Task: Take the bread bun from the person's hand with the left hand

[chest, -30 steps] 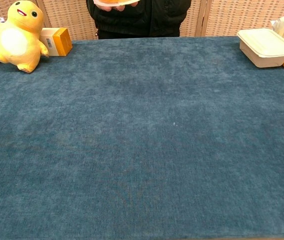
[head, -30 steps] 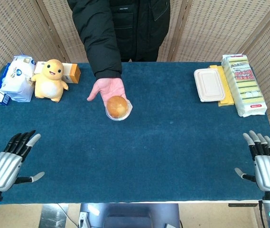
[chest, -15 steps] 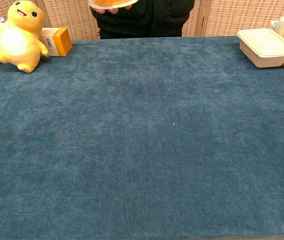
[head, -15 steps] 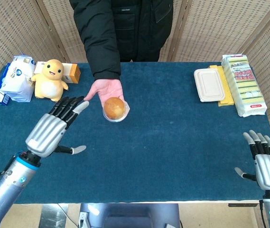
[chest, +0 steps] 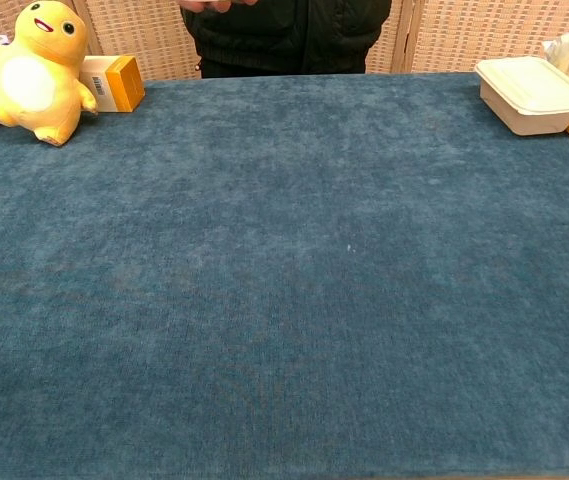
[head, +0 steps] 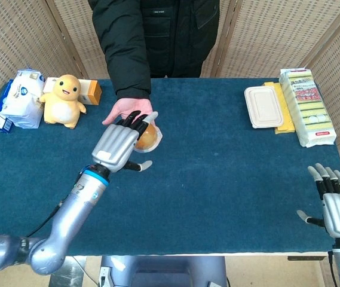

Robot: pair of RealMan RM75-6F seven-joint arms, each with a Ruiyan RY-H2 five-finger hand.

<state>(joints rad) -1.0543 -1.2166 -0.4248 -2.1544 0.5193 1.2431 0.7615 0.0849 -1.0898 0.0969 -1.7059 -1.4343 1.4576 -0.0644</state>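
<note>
While the left hand (head: pixel 119 145) drapes spread fingers over the bread bun (head: pixel 147 138), seemingly ungripped, closing early could knock it off the person's hand (head: pixel 125 110).

- The silver left hand (head: pixel 120 145) with black fingers (head: pixel 135 121) sweeps up from the table's near-left corner and now reaches over the round golden bread bun (head: pixel 149 138).
- The person's bare open palm (head: pixel 123 109) edges slightly back, lifting out of the chest view.
</note>
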